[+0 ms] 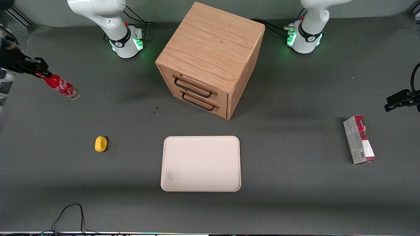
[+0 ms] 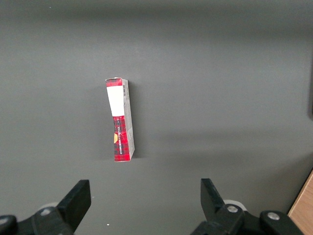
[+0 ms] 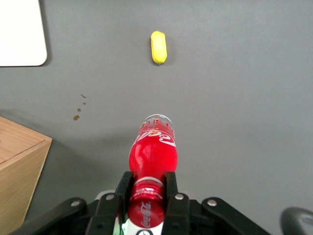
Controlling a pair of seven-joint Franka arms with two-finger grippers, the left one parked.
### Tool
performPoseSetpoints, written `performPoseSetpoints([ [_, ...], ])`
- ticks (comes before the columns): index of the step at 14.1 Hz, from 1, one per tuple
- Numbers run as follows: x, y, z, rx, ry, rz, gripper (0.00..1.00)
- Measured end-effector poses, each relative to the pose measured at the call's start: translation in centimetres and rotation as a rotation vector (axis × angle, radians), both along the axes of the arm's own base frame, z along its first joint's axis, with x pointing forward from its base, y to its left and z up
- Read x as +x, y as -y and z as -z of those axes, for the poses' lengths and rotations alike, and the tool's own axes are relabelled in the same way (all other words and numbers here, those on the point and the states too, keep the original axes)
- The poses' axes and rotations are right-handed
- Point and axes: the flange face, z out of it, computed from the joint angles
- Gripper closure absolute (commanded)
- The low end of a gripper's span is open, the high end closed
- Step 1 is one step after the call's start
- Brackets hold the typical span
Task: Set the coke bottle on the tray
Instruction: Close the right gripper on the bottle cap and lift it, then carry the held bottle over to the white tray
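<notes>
Coke bottle (image 3: 152, 147) is held at its red-capped neck between the clenched fingers (image 3: 171, 188) of the gripper (image 1: 36, 69), raised above the table at the working arm's end. Its long axis is nearly upright, with the clear base pointed downward. The tray is seen lying flat and well apart from the bottle, nearer the front camera and toward the table's middle, past the yellow lump (image 1: 101, 144). A carry toward the tray, then a lowering, is judged to be called for.
</notes>
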Motion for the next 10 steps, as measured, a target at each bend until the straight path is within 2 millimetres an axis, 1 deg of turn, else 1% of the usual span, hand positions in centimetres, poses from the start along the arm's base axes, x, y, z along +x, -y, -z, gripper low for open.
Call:
performPoseSetpoints([
  [2, 0.7, -0.1, -2.9, -0.005, 0.003, 0.001, 1.0],
  [3, 1.3, -0.3, -3.7, -0.006, 0.009, -0.003, 1.0],
  [5, 3.3, -1.5, -4.5, 0.003, 0.023, -0.026, 1.0],
  [6, 4.8, -2.7, -4.6, 0.006, 0.03, -0.048, 1.0],
  [8, 8.3, -6.3, -4.4, 0.005, 0.048, -0.112, 1.0],
  [10, 12.1, -9.9, -3.4, 0.016, 0.06, -0.178, 1.0],
])
